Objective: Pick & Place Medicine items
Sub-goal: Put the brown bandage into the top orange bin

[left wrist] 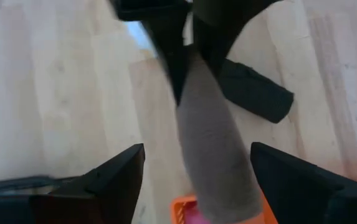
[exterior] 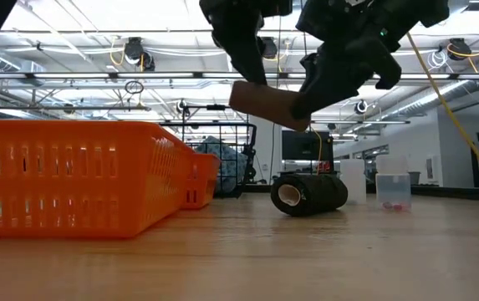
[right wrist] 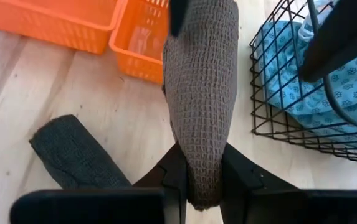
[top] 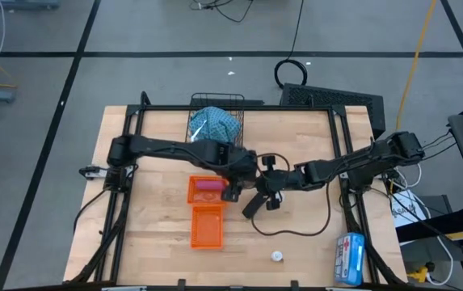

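Note:
A brown bar [exterior: 264, 102] hangs in the air over the table's middle with my right gripper [right wrist: 203, 165] shut on one end. My left gripper [left wrist: 197, 149] is open; its fingers [left wrist: 113, 177] stand on either side of the bar's other end, apart from it. Below lies a black oblong [top: 255, 204] on the wood. A pink oblong [top: 209, 186] rests in the far orange basket [top: 192, 194]. The blue patterned pouch [right wrist: 328, 81] sits in a black wire basket [top: 217, 105] at the far edge. One white vial [top: 277, 256] stands near the front edge. My right gripper pinches the brown bar by one end [right wrist: 202, 155] between its two fingers. The fingers come from the table's right, slanting down, and lie along the bar, which sticks out ahead of them. The bar is lifted clear of the table, nearly level.
A second orange basket [top: 207, 228] stands just nearer than the first. A blue-and-white packet [top: 350, 259] lies at the front right corner. A dark cable [top: 296, 230] loops over the wood right of the baskets. A clear container [exterior: 392, 191] stands at the far right.

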You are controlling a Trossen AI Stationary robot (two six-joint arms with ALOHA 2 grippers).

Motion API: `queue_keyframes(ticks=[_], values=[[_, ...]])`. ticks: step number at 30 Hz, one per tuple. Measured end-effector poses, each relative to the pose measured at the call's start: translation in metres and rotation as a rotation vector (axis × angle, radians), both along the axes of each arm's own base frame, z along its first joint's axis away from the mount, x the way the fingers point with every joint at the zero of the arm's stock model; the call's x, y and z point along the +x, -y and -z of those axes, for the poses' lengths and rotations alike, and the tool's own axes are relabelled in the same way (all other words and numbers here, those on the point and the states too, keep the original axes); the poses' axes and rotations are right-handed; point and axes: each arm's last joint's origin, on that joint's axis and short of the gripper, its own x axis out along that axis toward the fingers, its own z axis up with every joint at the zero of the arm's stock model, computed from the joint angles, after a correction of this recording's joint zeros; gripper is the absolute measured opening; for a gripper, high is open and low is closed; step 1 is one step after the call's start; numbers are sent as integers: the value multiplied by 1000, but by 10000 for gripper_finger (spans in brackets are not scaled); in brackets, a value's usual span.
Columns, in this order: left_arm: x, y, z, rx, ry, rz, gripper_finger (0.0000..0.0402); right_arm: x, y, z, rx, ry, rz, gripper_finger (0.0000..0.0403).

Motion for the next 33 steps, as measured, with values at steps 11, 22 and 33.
queue_keyframes(ticks=[11, 22, 33], values=[[9, 1, 11, -44, 10, -33, 268, 2, 0, -3, -30, 36, 7, 43], [9, 0, 11, -105, 2, -56, 223, 3, -7, -5, -58, 58, -38, 43], [7, -4, 12, -109, -18, -56, 80, 3, -8, -6, -27, 76, -19, 56]])
